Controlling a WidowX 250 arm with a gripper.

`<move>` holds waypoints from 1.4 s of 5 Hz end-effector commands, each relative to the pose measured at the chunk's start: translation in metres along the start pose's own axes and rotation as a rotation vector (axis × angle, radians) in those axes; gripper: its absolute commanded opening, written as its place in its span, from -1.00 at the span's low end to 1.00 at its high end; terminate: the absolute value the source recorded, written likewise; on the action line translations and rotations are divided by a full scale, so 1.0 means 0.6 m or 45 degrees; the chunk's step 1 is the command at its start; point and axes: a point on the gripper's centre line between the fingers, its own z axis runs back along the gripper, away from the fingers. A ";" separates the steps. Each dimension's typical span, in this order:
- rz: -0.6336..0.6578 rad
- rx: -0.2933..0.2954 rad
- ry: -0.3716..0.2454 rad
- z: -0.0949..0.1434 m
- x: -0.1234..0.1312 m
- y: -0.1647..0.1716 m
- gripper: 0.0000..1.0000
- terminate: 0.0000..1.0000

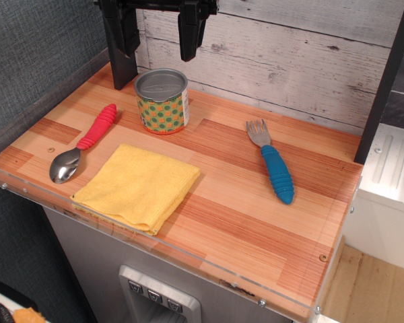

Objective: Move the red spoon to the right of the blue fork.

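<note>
Nearest the lens: clear acrylic lip [155, 252] along the front edge of the surface [256, 222], which is striped wood laminate in pale and reddish bands. Just behind the lip, a folded yellow cloth [138, 186], soft nap, roughly square, lying flat.

End effector [160, 27] hangs at the top of the frame, black, its two fingers spread with a clear gap between them, holding nothing. Fingertips sit above and just in front of the tin.

Directly below the end effector: short cylindrical tin can [161, 101], dull metal lid, paper wrap with green dots on orange. Upright.

Red spoon [84, 145] lies below and to the left of the end effector as seen from the camera, beside the cloth and apart from it. Thick ribbed red plastic handle points toward the back, polished metal bowl toward the front edge. Untouched; task not started.

Blue fork [273, 161] lies well to the right of the end effector, short grey tines toward the back wall, ribbed blue plastic handle toward the front.

Judgement for the step in hand: approach the spoon's handle, not the bowl. Ribs give purchase; polished metal likely slips. Align the fingers across the handle's width near mid-length. Carry high enough to clear the can. Bare surface right of the fork looks narrow; place parallel to the fork, short of the edge.
</note>
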 end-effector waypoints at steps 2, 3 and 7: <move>-0.005 -0.034 -0.043 -0.029 0.023 0.030 1.00 -1.00; -0.023 -0.018 -0.116 -0.042 0.043 0.064 1.00 -1.00; -0.100 0.134 -0.186 -0.172 0.072 0.188 1.00 -1.00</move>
